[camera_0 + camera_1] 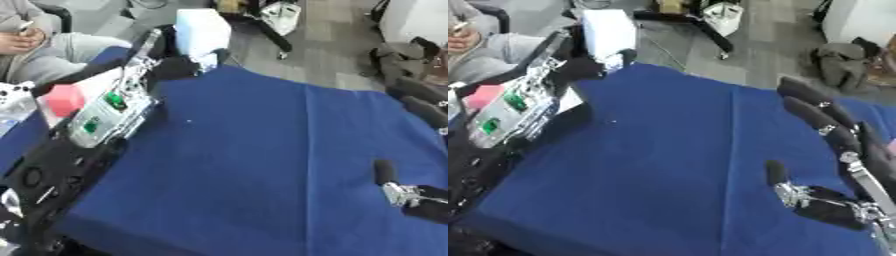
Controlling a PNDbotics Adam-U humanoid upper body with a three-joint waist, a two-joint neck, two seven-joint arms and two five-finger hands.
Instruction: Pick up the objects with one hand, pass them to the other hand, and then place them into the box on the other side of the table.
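Observation:
My left arm runs up the left side of the blue table (262, 150). At the table's far left corner, my left hand (179, 66) has its fingers curled round a white, pale-blue-tinted block (203, 30), held raised past the table's far edge. A pink cube (63, 98) sits beside the forearm in what looks like a black box with a white inside (48, 117) at the left edge; the arm hides most of that box. My right hand (833, 135) hovers over the table's right side, fingers straight, thumb spread, holding nothing.
A white item with dark dots (12, 99) lies at the far left edge. Beyond the table are a grey floor, black chair legs (271, 35), dark bags (842, 62) at the right, and a seated person at the top left.

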